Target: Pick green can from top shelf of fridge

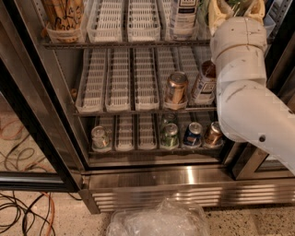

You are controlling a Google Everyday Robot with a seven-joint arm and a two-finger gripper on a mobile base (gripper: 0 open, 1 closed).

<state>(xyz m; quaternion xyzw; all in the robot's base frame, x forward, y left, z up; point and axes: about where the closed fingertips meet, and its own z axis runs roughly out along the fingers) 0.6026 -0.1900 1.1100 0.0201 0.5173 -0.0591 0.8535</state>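
Note:
The fridge (184,177) stands open in front of me, with a grey interior and wire racks. The top shelf (124,44) carries white slotted lane trays, a brown patterned carton (62,18) and a white bottle with a dark label (184,16). A pale yellow-green thing (220,11) shows at the top right, half hidden by my arm; I cannot tell if it is the green can. My white arm (242,92) covers the right side and rises to the top shelf. The gripper is partly in view at the arm's upper end.
The middle rack holds a gold can (175,88) and a white-labelled can (204,83). The bottom rack holds a silver can (99,137), a green can (169,136), a blue can (192,133) and a copper can (213,133). A plastic bag (159,221) and cables (18,216) lie on the floor.

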